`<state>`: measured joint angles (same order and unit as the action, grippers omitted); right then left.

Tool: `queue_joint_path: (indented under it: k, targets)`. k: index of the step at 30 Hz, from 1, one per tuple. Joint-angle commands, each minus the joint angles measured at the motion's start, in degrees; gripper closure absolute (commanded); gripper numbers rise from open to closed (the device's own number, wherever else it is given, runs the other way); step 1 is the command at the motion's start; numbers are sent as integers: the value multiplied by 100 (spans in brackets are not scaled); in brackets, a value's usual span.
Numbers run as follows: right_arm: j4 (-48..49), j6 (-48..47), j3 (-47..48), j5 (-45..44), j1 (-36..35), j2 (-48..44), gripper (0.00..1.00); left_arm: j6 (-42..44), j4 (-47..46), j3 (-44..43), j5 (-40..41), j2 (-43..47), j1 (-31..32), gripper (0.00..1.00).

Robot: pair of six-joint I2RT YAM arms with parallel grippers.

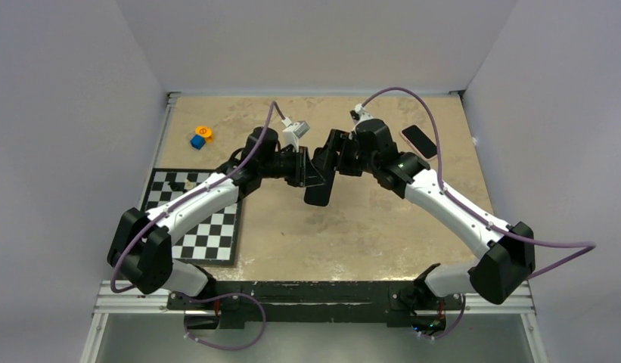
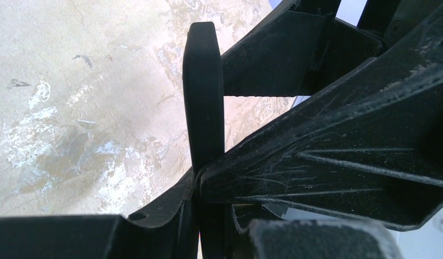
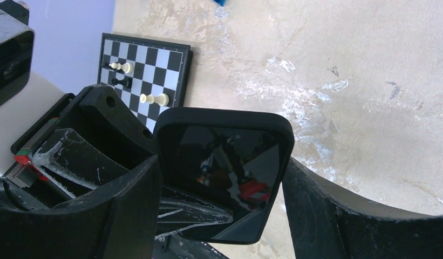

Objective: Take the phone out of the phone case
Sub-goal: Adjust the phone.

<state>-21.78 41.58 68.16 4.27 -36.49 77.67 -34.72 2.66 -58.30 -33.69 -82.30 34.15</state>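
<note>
The phone in its black case (image 1: 319,189) hangs in the air over the middle of the table, held between both arms. In the right wrist view the phone's dark glossy screen (image 3: 224,167) faces the camera, framed by the black case rim (image 3: 224,114). My right gripper (image 3: 222,208) spans the case's width, both fingers against its side edges. In the left wrist view the case (image 2: 203,91) shows edge-on. My left gripper (image 2: 207,189) is shut on its lower part, front and back. From above, my left gripper (image 1: 308,172) and right gripper (image 1: 331,162) meet at the case.
A second dark phone-like slab (image 1: 418,141) lies flat at the back right. A chessboard (image 1: 197,219) with a few pieces lies at the left, also in the right wrist view (image 3: 146,65). An orange ring and blue block (image 1: 200,137) sit at the back left.
</note>
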Motion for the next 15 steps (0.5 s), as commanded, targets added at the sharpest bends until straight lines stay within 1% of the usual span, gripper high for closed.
queue_joint_path:
  k: [1,3,4,5,6,7,10,12,14,15]
  targets:
    - [372,76,92,259,-19,-173,83,68,-292,-150,-12,357,-7,100]
    - [372,33,92,307,7,-200,46,73,-410,-111,-86,382,-5,100]
    - [394,-37,75,348,42,-237,33,75,-504,-77,-204,401,-12,100]
    - [451,-145,44,411,91,-305,26,84,-616,-57,-330,414,-10,100]
    - [524,-328,-54,496,161,-392,21,104,-729,-52,-520,416,-8,100]
    - [632,-535,-180,593,263,-511,18,141,-797,-68,-718,410,-13,100]
    - [867,-1116,-501,990,651,-948,14,217,-865,-203,-1348,338,-9,100]
    - [939,-1576,-713,1088,842,-1277,11,275,-793,-295,-1638,289,-15,100]
    - [963,-1975,-914,868,931,-1649,9,378,-661,-387,-1842,249,-14,100]
    - [975,-2206,-976,985,980,-1818,9,425,-609,-430,-1940,235,-20,100]
